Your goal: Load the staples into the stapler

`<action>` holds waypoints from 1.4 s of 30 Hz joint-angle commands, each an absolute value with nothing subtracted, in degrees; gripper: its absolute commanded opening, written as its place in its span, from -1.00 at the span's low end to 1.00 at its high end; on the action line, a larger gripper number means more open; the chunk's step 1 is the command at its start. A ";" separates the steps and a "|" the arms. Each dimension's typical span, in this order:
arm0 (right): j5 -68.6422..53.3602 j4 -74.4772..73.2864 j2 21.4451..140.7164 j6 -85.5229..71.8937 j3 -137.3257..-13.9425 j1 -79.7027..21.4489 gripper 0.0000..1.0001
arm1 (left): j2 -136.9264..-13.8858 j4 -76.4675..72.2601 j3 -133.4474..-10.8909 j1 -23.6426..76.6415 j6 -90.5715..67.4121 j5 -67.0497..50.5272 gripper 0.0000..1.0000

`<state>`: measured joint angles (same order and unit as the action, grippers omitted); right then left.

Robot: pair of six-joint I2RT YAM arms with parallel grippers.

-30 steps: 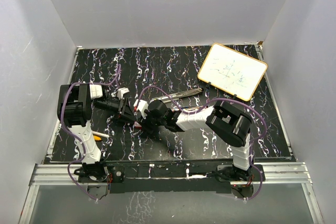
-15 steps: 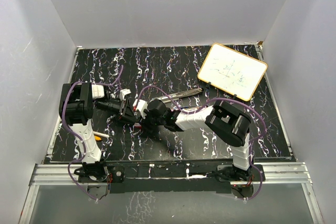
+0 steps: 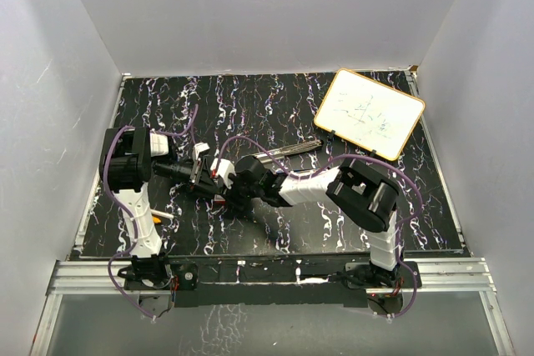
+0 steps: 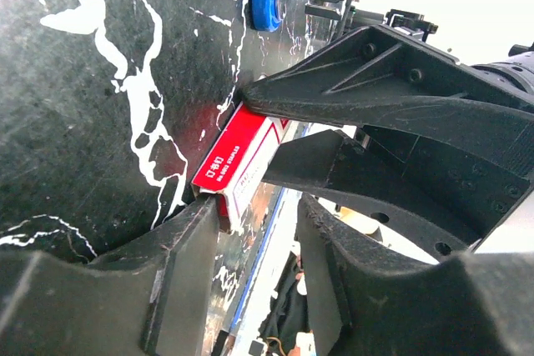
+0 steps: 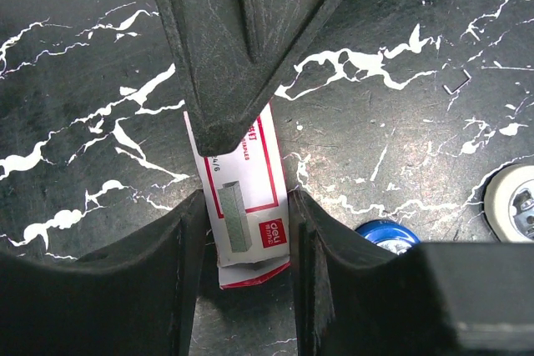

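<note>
The box [image 5: 250, 198] lies flat on the table [image 3: 334, 223], left of centre in the top view, under my two wrists. My right gripper [image 5: 247, 206] is clamped on it, a finger against each long side. My left gripper [image 4: 259, 206] stands spread: one finger [image 4: 188, 248] touches the box's near end and the other is clear of it.

Since a second ago my left elbow has swung inward, so that arm looks narrower at the left of the top view. Its gripper has slid slightly rightward. My right arm has hardly moved.

The right wrist view reads "deli" in white on red at the label's lower right, beside a drawn grey staple strip, and a size ending "/6". The left wrist view shows the red side, with white print that seems to read "STAPLES".

Only the top view shows the stapler [image 3: 288, 151] right of my grippers, the pen [image 3: 162, 216] at lower left and the whiteboard [image 3: 370, 112] at upper right, its marks unreadable. A blue disc [image 5: 385, 236] shows in both wrist views.
</note>
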<state>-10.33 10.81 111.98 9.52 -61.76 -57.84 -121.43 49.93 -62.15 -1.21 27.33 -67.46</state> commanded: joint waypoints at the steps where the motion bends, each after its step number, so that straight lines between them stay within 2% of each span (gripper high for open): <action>1: -11.35 9.76 115.05 13.27 -61.81 -58.10 -0.20 | -121.51 51.45 -61.52 1.86 28.21 -74.45 -0.16; 20: -17.36 9.43 114.29 16.34 -61.70 -56.55 -0.19 | -120.02 50.09 -61.82 6.15 28.98 -74.67 0.07; 29: -18.72 9.36 110.32 18.14 -56.39 -53.33 -0.29 | -113.75 47.13 -61.61 2.54 24.94 -68.01 0.42; 35: -19.45 8.37 106.31 20.27 -52.48 -52.94 -0.27 | -113.06 50.47 -64.37 -0.19 26.89 -65.96 0.51; 39: -21.14 7.60 105.32 21.27 -51.12 -52.74 -0.17 | -112.95 51.72 -66.01 -1.58 28.29 -65.69 0.55; 42: -23.42 6.60 104.85 21.39 -51.44 -51.87 0.08 | -110.21 49.59 -66.04 -1.81 31.11 -65.41 0.55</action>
